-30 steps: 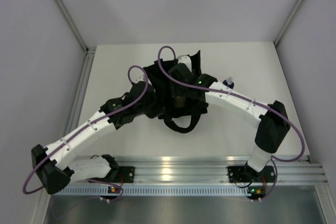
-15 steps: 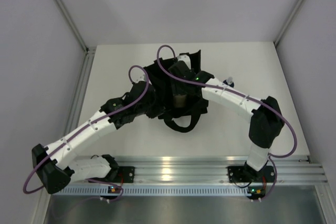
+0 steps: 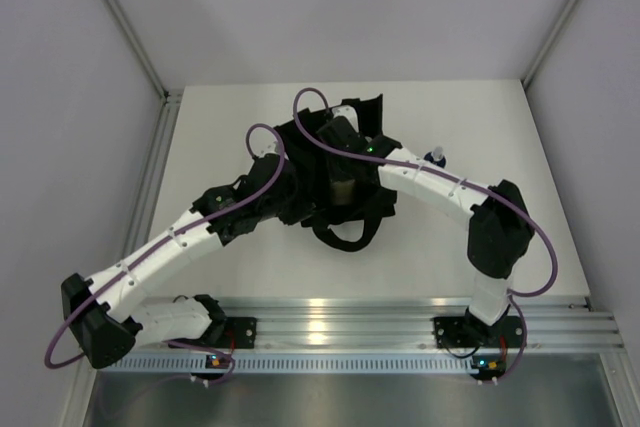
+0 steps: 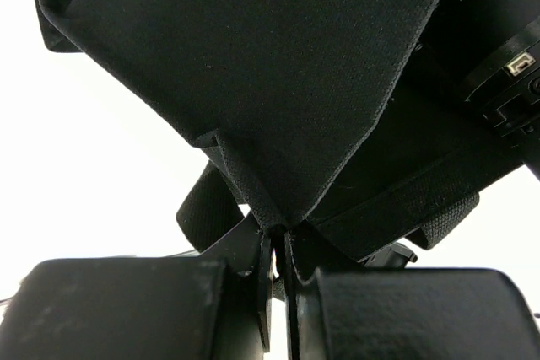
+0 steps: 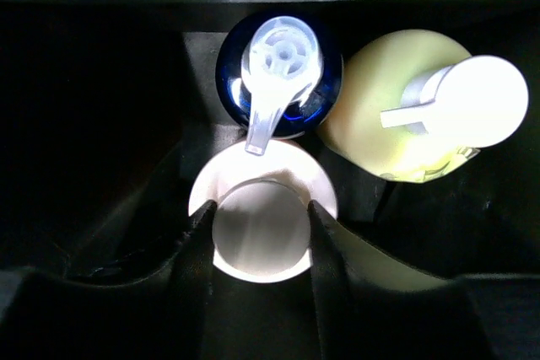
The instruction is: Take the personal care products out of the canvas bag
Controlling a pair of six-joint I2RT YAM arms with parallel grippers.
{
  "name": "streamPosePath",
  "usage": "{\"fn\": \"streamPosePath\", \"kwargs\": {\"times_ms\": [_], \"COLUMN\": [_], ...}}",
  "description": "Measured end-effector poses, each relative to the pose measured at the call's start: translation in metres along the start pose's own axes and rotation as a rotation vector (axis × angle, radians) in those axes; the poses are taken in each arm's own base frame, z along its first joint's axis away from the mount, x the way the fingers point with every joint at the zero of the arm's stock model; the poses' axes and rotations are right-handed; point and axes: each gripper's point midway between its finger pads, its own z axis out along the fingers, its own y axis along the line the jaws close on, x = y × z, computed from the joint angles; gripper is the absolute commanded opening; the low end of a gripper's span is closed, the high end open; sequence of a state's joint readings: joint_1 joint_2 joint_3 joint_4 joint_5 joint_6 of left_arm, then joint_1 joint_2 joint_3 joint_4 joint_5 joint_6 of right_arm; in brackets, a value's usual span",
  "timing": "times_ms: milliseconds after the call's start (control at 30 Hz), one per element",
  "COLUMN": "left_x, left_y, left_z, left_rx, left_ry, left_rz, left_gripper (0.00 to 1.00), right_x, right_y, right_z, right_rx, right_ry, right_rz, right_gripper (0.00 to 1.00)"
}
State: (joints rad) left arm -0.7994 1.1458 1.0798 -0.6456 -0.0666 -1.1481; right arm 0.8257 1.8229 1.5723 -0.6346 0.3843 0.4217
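The black canvas bag [image 3: 368, 113] stands mid-table and fills the left wrist view [image 4: 253, 56]. My left gripper [image 4: 277, 242] is shut on a fold of its rim, at the bag's left side [image 3: 290, 197]. My right gripper [image 5: 260, 217] reaches down inside the bag [image 3: 342, 172]. Its fingers [image 5: 201, 233] press on both sides of the cream-white bottle's top [image 5: 260, 246]. Behind it stand a dark blue bottle with a white pump [image 5: 278, 73] and the pale yellow-green bottle [image 5: 396, 124] with a white cap. One dark blue bottle with a white pump stands on the table right of the bag.
The bag's loop handle [image 3: 345, 235] lies on the table toward the arm bases. The white table [image 3: 470, 117] is bordered by grey walls at the left, back and right. The bag's dark walls [image 5: 101, 124] close in around the right gripper.
The right arm's elbow has swung left and nearer the base while its wrist stayed in the bag. The left arm and the bag have barely moved.
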Motion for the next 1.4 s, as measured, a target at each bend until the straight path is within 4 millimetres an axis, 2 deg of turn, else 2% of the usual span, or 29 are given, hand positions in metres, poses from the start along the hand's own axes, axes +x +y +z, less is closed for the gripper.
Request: {"fn": "streamPosePath", "kwargs": {"times_ms": [233,467,1033,1233,1400], "left_x": [0.000,0.000,-0.001,-0.001,-0.001], "left_y": [0.000,0.000,-0.004,-0.005,-0.006], "left_z": [0.000,0.001,0.002,0.003,0.004], "left_rx": [0.001,-0.001,-0.002,-0.002,-0.003], "left_ry": [0.001,0.003,0.006,0.010,0.012], "left_rz": [0.003,0.006,0.021,0.025,0.026], "left_gripper": [0.00,0.00,0.00,0.00,0.00], "right_x": [-0.001,-0.001,-0.009,-0.018,-0.035], "right_y": [-0.001,-0.001,-0.003,-0.004,-0.005], "right_z": [0.000,0.000,-0.010,-0.022,-0.039], "right_rx": [0.006,0.006,-0.005,-0.015,-0.030], "right_ry": [-0.003,-0.003,-0.010,-0.035,-0.072], "right_rz": [0.000,-0.002,-0.052,-0.055,-0.052], "right_gripper": [0.25,0.00,0.00,0.00,0.00]}}
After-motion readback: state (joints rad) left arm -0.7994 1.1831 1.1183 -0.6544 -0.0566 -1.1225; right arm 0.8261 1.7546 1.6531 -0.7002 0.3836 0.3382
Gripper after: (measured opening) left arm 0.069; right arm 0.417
